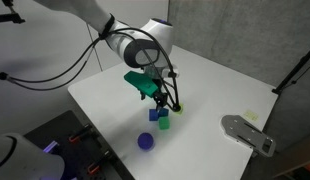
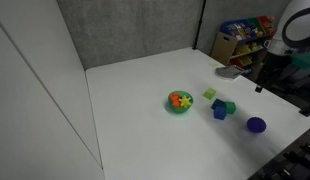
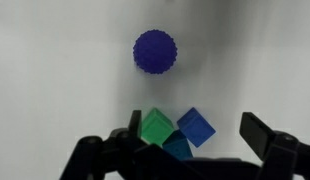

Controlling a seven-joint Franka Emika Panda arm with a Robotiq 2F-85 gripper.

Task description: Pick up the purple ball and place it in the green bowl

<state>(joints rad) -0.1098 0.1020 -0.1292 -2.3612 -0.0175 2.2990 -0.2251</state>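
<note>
Purple ball [image 2: 256,125]: lies free on the white table [image 2: 135,110] with nothing touching it. In the wrist view it sits at 12 o'clock from a huddle of cubes.
Green bowl [image 2: 178,101]: stands on the table well apart from the ball, at about 10 o'clock from it in an exterior view. Red-orange and yellow patches show inside, but no ball.
Cubes: a green cube [image 3: 155,127] and a blue cube [image 3: 196,126] sit close together, between ball and bowl. A paler green cube [image 2: 209,95] lies near the bowl, at its 2 o'clock.
Gripper [image 3: 192,130]: hangs above the table over the cubes. Its jaws are spread wide and hold nothing.
Done so far: judging by this, nothing; the ball is not yet grasped.
Left to do: bring the jaws over the ball, close on it, lift it, carry it to the bowl and release it.
</note>
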